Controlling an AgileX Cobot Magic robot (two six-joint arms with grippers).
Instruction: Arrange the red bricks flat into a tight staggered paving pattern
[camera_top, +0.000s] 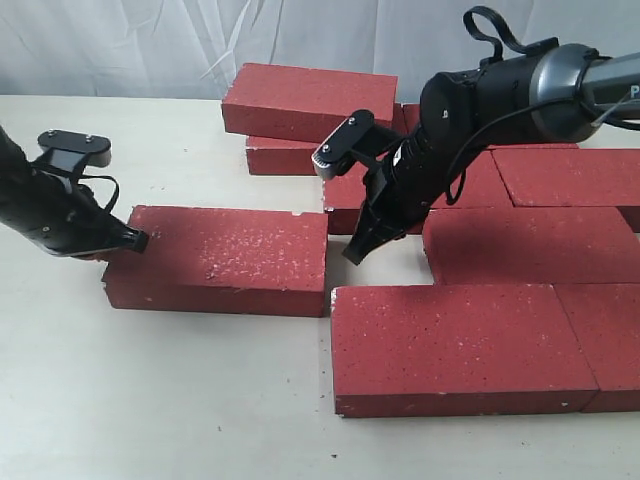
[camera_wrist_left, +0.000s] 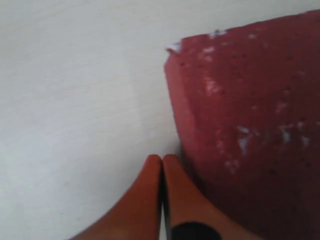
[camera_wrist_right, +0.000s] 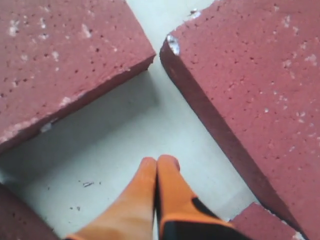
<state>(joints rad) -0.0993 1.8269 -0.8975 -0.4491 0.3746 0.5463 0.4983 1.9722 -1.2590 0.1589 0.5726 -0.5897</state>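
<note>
The left fingers (camera_wrist_left: 147, 187) are sitting pressed shut and empty, with the loose brick (camera_top: 225, 260) lying flat on the surface (camera_top: 150, 400) just ahead of their tips. The right fingers (camera_wrist_right: 142, 192), also closed and empty, are hanging in the gap beside the laid bricks (camera_top: 520, 245). To my eye, this is calling for a low, square push on the end face, with the right fingers clearing out.

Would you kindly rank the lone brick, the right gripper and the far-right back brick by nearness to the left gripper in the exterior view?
1. The lone brick, at the left gripper tip.
2. The right gripper, centre.
3. The far-right back brick, right edge.
</note>
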